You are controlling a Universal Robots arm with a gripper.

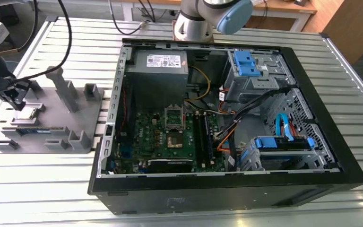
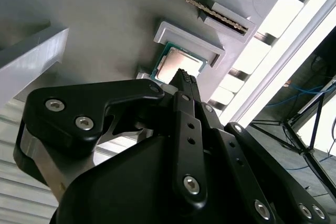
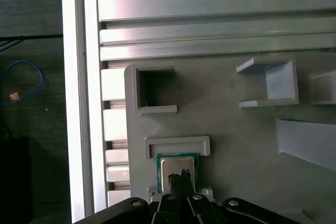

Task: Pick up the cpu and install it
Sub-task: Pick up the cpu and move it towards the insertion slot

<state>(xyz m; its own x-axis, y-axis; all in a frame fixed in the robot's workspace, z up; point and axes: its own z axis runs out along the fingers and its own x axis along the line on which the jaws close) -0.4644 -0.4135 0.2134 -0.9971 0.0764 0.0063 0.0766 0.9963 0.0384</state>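
gripper [image 3: 179,174] fingers drawn tight together, nothing between them, tips directly over the cpu [image 3: 169,164]. cpu lies flat, metal face up, in a walled seat [image 3: 177,142] on the grey fixture plate [image 3: 236,140]; outline square, no long axis, edges parallel to seat walls.

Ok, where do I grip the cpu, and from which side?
Come straight down: the cpu lies flat in the grey holder. Pinch the two edges with no raised lip beside them; the lipped sides look blocked.
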